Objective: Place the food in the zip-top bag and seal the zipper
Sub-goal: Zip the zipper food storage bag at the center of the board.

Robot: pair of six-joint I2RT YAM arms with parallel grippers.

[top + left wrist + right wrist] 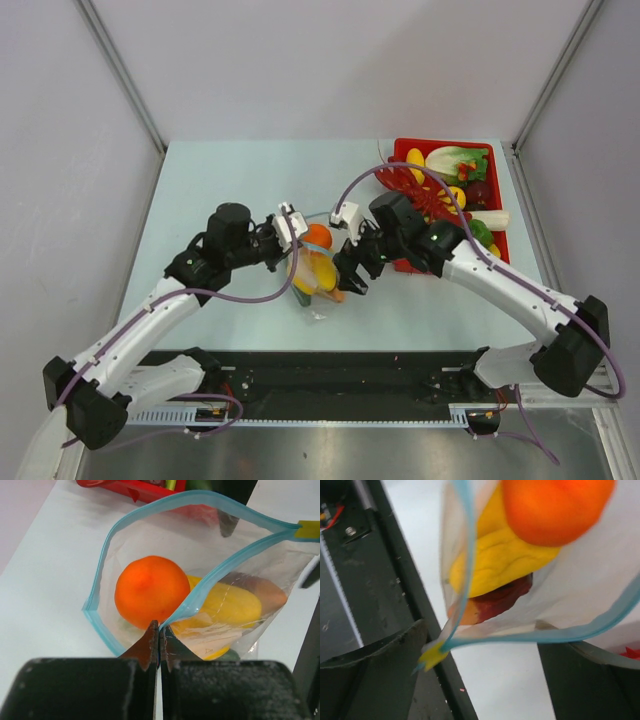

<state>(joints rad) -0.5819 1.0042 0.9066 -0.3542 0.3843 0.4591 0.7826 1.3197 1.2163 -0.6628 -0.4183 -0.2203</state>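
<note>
The clear zip-top bag (316, 272) hangs between my two grippers at the table's middle, its mouth open. My left gripper (159, 630) is shut on the light blue zipper (210, 582) at the near side of the mouth. Inside the bag lie the orange ball (149, 590) and the yellow pepper (230, 605); a bit of green shows below them. My right gripper (482, 640) is open, with the zipper strip (555, 632) and its yellow end tab (433, 655) between its fingers. The ball (555, 505), pepper (505, 560) and a red-orange piece (495, 602) show through the bag.
The red tray (440, 142) with several more toy foods stands at the back right, just behind my right arm (500, 275). The black base rail (330, 375) runs along the near table edge, close under the bag.
</note>
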